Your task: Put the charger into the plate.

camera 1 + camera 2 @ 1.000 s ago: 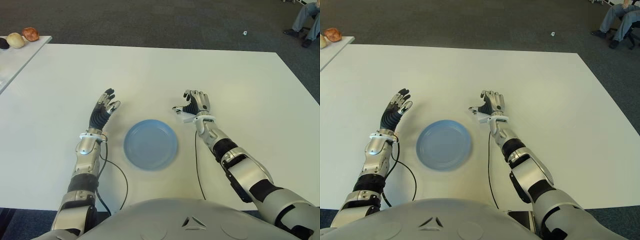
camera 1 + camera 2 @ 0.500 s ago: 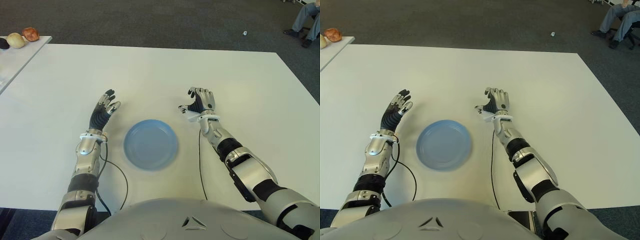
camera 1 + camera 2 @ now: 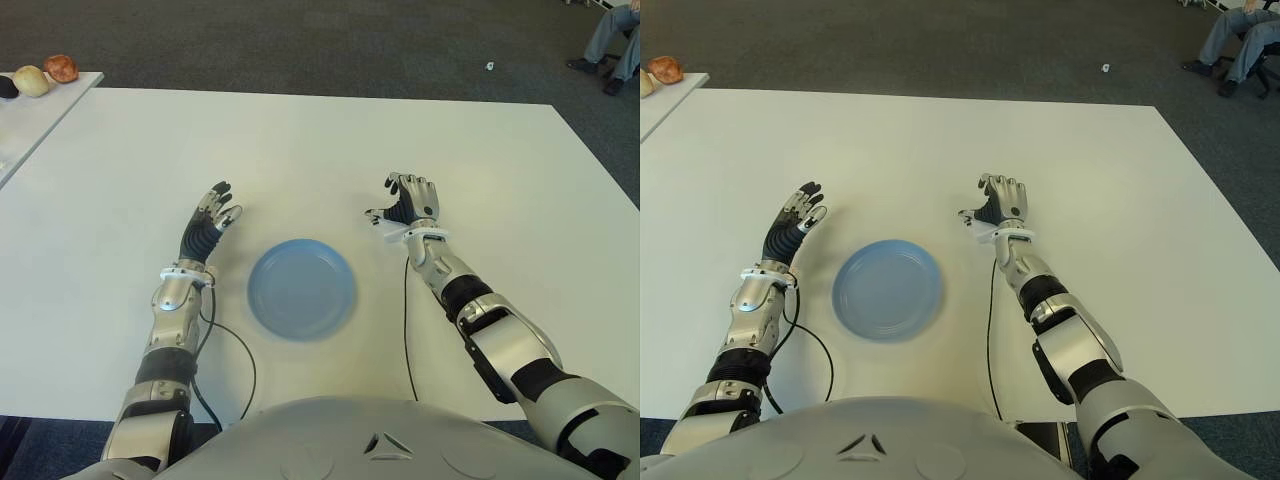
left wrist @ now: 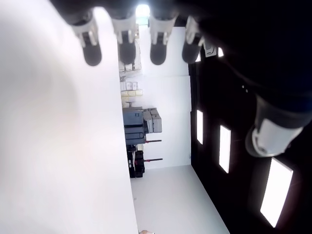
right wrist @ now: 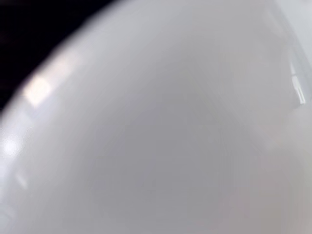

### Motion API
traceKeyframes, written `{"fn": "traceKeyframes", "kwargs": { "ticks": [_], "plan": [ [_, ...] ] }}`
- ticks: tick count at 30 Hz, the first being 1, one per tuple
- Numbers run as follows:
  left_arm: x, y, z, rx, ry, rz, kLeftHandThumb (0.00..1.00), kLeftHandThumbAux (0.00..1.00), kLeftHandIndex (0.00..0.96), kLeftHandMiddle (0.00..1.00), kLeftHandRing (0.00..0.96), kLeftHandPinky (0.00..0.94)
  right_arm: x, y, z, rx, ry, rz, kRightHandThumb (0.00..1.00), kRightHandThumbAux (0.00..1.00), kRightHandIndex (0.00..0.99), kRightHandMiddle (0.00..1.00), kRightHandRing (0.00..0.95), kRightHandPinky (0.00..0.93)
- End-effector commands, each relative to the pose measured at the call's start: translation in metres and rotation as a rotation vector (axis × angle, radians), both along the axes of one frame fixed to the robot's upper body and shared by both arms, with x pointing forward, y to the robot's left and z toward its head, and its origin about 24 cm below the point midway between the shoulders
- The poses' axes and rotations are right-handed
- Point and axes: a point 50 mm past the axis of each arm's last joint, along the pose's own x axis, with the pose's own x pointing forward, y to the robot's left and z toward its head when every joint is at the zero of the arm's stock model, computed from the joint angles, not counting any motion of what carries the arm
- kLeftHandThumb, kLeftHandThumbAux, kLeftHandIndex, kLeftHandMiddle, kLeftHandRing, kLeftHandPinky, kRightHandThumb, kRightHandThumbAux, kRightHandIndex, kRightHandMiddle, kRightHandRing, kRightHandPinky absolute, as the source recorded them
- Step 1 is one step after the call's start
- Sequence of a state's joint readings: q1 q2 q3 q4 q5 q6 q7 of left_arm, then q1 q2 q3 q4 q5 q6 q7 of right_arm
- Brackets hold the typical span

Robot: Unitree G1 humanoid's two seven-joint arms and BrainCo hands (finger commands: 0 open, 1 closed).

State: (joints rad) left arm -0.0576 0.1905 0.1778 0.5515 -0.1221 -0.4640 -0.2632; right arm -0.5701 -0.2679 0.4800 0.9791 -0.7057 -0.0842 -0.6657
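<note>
A round blue plate lies on the white table between my two hands. My right hand shows just right of the plate and beyond its far edge, fingers curled. A small white charger sits under its thumb and palm. A smooth white surface fills the right wrist view, so the grasp itself is hidden there. My left hand shows to the left of the plate, fingers straight and spread, holding nothing.
A second white table at the far left carries a few round items. A seated person's legs show at the far right on the dark carpet. Black cables trail from both wrists toward my body.
My right hand has shifted to the right, away from the plate, with the white charger staying under it. The left hand and the plate have not moved.
</note>
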Motion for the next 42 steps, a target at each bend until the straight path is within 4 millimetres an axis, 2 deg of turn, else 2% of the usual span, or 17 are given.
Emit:
{"fn": "traceKeyframes", "kwargs": {
  "ticks": [1,4,11,16,30,35,39,41,42],
  "plan": [
    [0.000,0.002,-0.001,-0.005,0.008,-0.010,0.000,0.498,0.040,0.070,0.043,0.008,-0.003,-0.006,-0.003,-0.008,0.009,0.007,0.856,0.677,0.401,0.542,0.874,0.855],
    [0.000,0.003,-0.001,-0.004,0.008,-0.012,0.000,0.501,0.040,0.074,0.045,0.007,-0.003,-0.007,-0.001,0.006,-0.007,0.032,0.855,0.677,0.400,0.543,0.869,0.849],
    [0.000,0.003,-0.002,0.000,0.007,-0.015,0.000,0.502,0.040,0.079,0.048,0.012,-0.004,-0.007,0.002,0.051,-0.027,0.066,0.852,0.681,0.392,0.535,0.830,0.756],
    [0.000,0.003,-0.002,-0.002,0.010,-0.019,0.000,0.496,0.043,0.083,0.051,0.018,-0.003,-0.008,0.004,0.088,-0.025,0.053,0.851,0.681,0.391,0.532,0.808,0.730],
    [0.000,0.003,-0.002,0.002,0.006,-0.025,0.000,0.489,0.049,0.104,0.067,0.005,-0.001,-0.008,0.008,0.143,-0.039,0.017,0.850,0.681,0.392,0.533,0.821,0.788],
    [0.000,0.002,-0.002,0.006,0.003,-0.029,0.000,0.482,0.057,0.114,0.069,0.008,-0.001,-0.008,0.009,0.136,-0.036,0.022,0.849,0.679,0.394,0.543,0.813,0.726],
    [0.000,0.002,-0.002,0.008,0.002,-0.034,0.000,0.479,0.056,0.121,0.074,0.002,0.000,-0.008,0.009,0.144,-0.004,0.046,0.847,0.672,0.427,0.502,0.736,0.628],
    [0.000,0.003,-0.002,0.008,0.003,-0.035,0.000,0.477,0.054,0.125,0.077,0.001,0.001,-0.008,0.009,0.151,0.013,0.056,0.840,0.674,0.425,0.485,0.582,0.512],
    [0.000,0.003,-0.003,0.008,0.004,-0.037,0.000,0.477,0.053,0.125,0.077,0.000,0.001,-0.008,0.009,0.153,0.030,0.062,0.839,0.674,0.425,0.483,0.560,0.495]
  ]
}}
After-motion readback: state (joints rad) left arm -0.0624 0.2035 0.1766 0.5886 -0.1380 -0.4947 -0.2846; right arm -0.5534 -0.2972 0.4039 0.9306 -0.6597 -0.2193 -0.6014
